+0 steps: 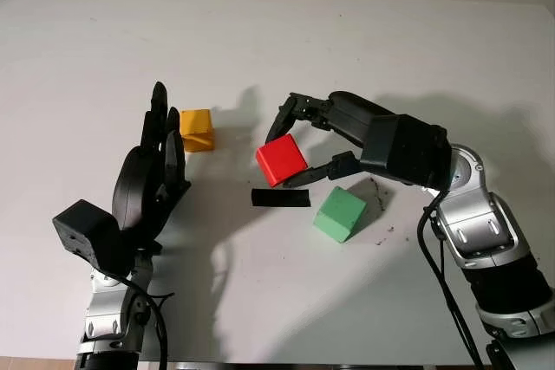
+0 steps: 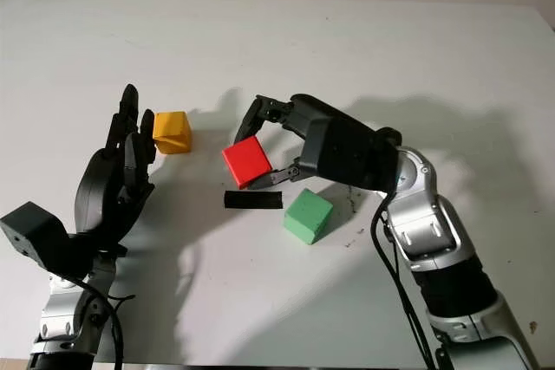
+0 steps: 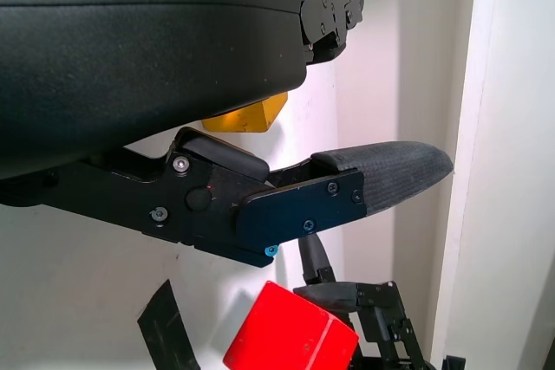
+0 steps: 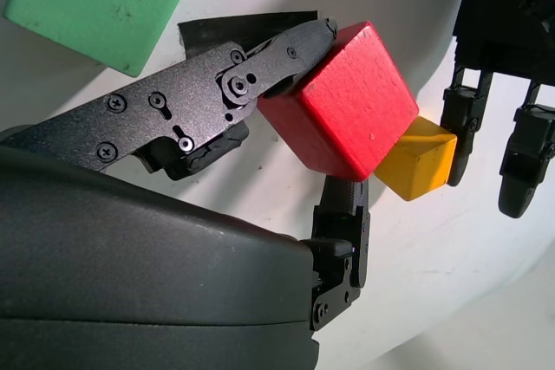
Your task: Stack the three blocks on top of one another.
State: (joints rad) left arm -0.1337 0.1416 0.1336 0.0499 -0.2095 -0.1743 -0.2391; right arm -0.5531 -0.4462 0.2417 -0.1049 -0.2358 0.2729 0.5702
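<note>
Gripping red block, right hand fingers closed.

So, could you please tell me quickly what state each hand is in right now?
Left hand: open, holding nothing, beside the yellow block.
Right hand: shut on the red block, near the green block.
</note>
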